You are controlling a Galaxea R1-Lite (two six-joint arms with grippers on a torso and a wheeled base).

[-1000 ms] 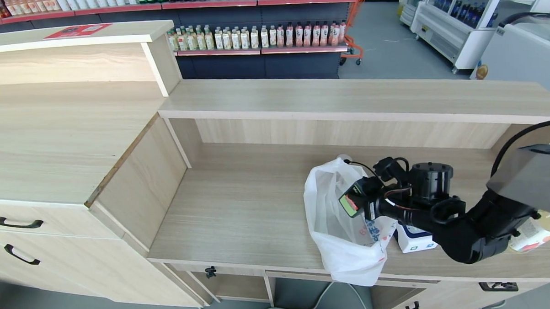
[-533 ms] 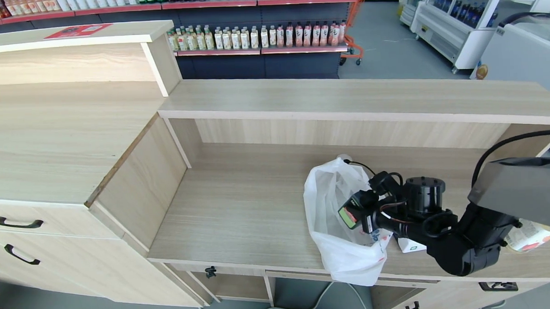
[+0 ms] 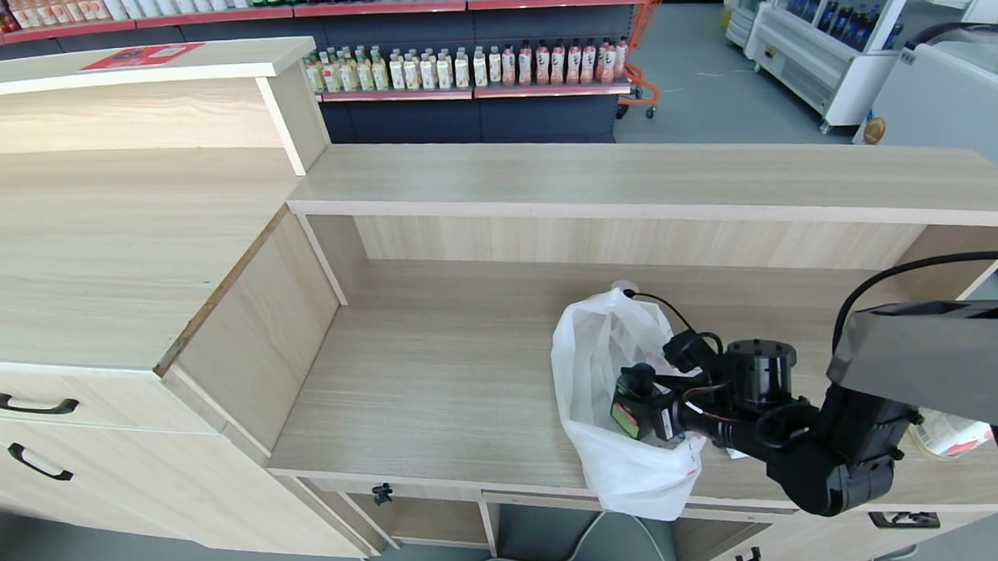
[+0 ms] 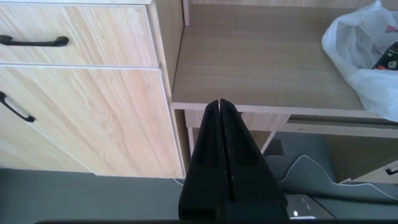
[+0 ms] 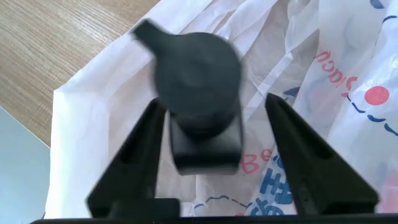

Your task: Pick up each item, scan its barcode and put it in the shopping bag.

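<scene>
The white plastic shopping bag (image 3: 594,352) stands open at the counter's front edge and also appears in the left wrist view (image 4: 367,53). My right gripper (image 3: 641,410) is down at the bag's mouth. In the right wrist view its fingers (image 5: 144,148) are spread wide, so the gripper (image 5: 214,102) is open. A black item with a round cap (image 5: 198,93) sits blurred between them, clear of one finger, over the bag's inside (image 5: 93,106). My left gripper (image 4: 219,104) hangs shut and empty higher than the counter top, beside the drawers.
A small white box (image 3: 731,452) lies mostly hidden behind my right arm. A labelled bottle (image 3: 946,436) lies on the counter at the far right. The wooden counter (image 3: 436,382) is bare left of the bag. Drawers with black handles (image 4: 34,42) are at the left.
My right arm has come down and toward the counter's front edge, bringing the black item from above the bag into its mouth. The white box is now more covered by the arm.
</scene>
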